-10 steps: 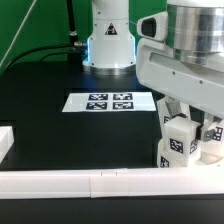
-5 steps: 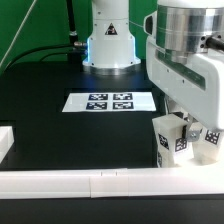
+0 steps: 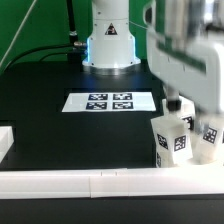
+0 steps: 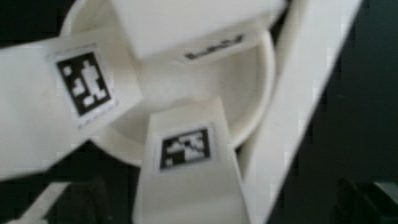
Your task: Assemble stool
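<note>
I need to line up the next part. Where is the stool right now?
In the exterior view the stool sits at the right, under the arm, against the long white rail at the front and right of the marker board.

There is one marker board [image 3: 110, 101], off to the side of the end effector [image 3: 186, 108], with four tags on it. Just under the end effector I count three legs, a first leg [image 3: 172, 141], a second leg [image 3: 207, 141] and a third leg. There is one round seat [image 4: 169, 70].
</note>
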Controlling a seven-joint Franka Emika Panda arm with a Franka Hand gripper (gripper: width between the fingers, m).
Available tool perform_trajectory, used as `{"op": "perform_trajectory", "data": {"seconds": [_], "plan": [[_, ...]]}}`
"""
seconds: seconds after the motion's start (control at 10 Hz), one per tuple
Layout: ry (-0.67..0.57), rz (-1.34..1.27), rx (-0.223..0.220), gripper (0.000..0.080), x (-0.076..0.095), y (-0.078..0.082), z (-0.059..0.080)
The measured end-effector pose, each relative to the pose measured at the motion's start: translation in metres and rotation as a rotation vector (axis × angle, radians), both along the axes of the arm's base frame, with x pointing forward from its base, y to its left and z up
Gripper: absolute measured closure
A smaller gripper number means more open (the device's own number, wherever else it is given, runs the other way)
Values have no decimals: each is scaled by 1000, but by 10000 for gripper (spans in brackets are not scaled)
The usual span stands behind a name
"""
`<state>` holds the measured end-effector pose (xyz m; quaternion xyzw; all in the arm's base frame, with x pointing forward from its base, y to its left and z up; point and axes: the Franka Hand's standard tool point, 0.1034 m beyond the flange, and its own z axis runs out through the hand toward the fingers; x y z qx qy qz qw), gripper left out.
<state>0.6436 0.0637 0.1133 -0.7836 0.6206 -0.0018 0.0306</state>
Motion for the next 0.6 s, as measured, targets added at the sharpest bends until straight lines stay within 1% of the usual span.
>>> {"op": "perform_trajectory", "data": {"seconds": [0.1,0.2,0.3,0.4,0.6], "plan": [[-18,4,14,155,0,-7,15],[-32,9,18,155,1,-12,26],[-37,9,18,151,2,-14,30],[-33,11,17,151,1,-13,26],[-31,12,16,151,1,-12,25]]}}
